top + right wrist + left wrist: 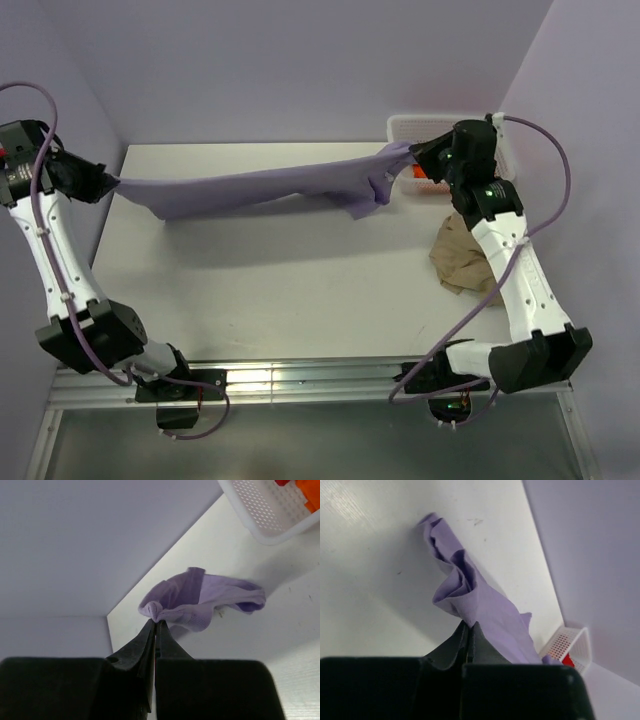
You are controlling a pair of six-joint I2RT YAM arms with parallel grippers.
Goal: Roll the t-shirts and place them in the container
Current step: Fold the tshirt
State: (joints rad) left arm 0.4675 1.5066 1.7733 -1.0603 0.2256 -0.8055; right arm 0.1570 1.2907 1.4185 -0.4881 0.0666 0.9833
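A lavender t-shirt hangs stretched above the white table between both arms. My left gripper is shut on its left end, the cloth bunching just past the closed tips. At the far right, my right gripper is shut on the other end, where the fabric puckers at the tips. A crumpled beige-tan t-shirt lies on the table under the right arm. Red cloth and orange cloth show inside the basket.
A white mesh basket stands at the back right corner, seen as the basket in the left wrist view and the basket in the right wrist view. Purple walls close in the table on three sides.
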